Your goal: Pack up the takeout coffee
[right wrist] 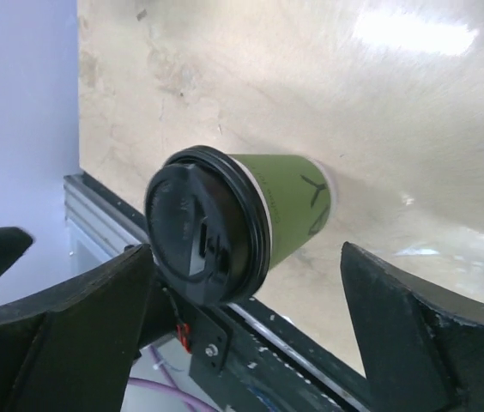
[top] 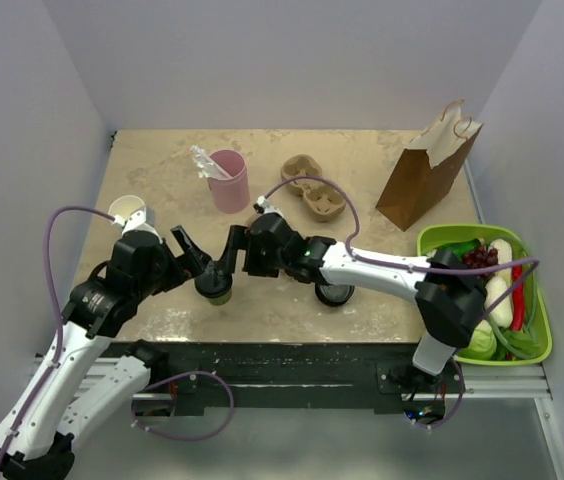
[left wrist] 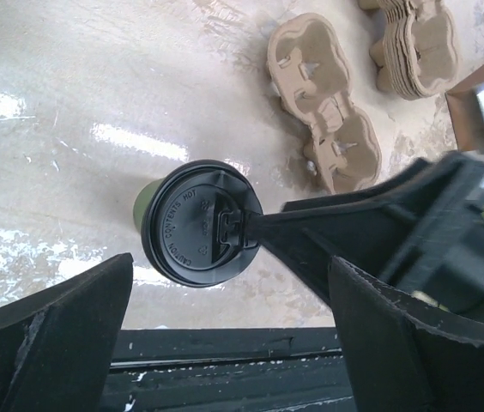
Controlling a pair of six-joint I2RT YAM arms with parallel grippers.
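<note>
We see a beige marbled table [top: 162, 170]. On it stand the takeout coffee [top: 217, 289] near the front edge, a pink tumbler [top: 229, 182] behind it, paper cups [top: 129, 212] at the left, pulp cup carriers [top: 314, 190], a brown paper bag [top: 424, 175], a black lid [top: 334, 294], and a green basket [top: 537, 350] at the right edge.

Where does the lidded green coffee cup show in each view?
Top external: takeout coffee low, left of centre.
Left wrist: takeout coffee central, lid facing the camera.
Right wrist: takeout coffee centre-left, lid and green side showing.
Shared landmark: black table-edge rail.
</note>
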